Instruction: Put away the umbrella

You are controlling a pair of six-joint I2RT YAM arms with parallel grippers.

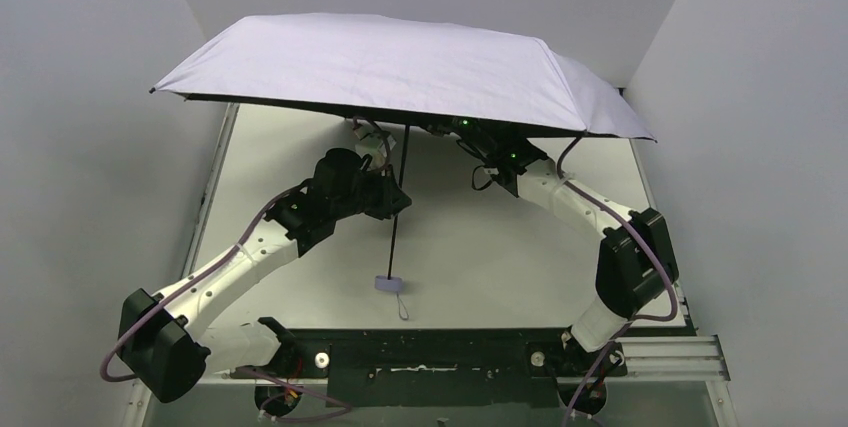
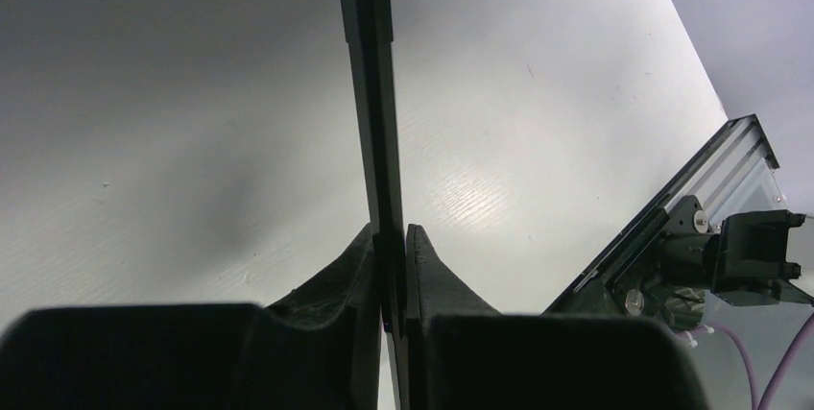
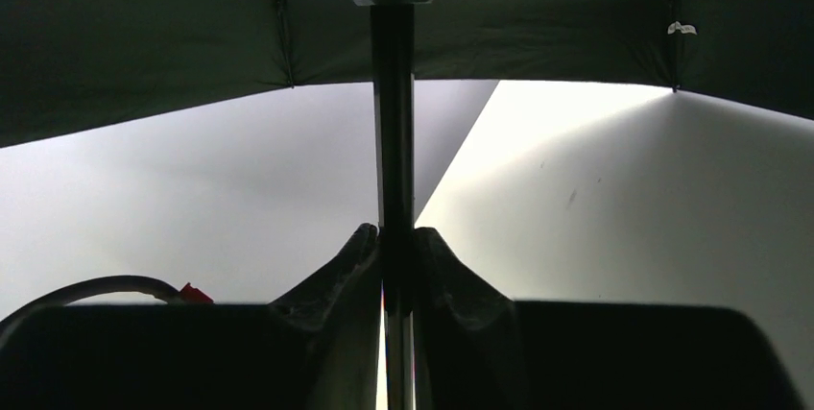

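The umbrella is open, and its pale lavender canopy [image 1: 400,67] spreads over the far half of the table. Its thin black shaft [image 1: 396,222] slopes down to the small lavender handle [image 1: 388,285], whose wrist loop hangs down. My left gripper [image 1: 398,193] is shut on the shaft about midway; the left wrist view shows the fingers [image 2: 392,232] clamping the shaft [image 2: 370,93]. My right gripper [image 3: 396,232] is shut on the shaft [image 3: 393,122] higher up, just under the dark underside of the canopy [image 3: 192,26]. In the top view its fingers are hidden by the canopy edge.
The white table [image 1: 520,247] is boxed in by grey walls on the left, right and back. The black base rail [image 1: 430,359] with the arm mounts runs along the near edge and also shows in the left wrist view [image 2: 672,237]. The canopy overhangs the right wrist.
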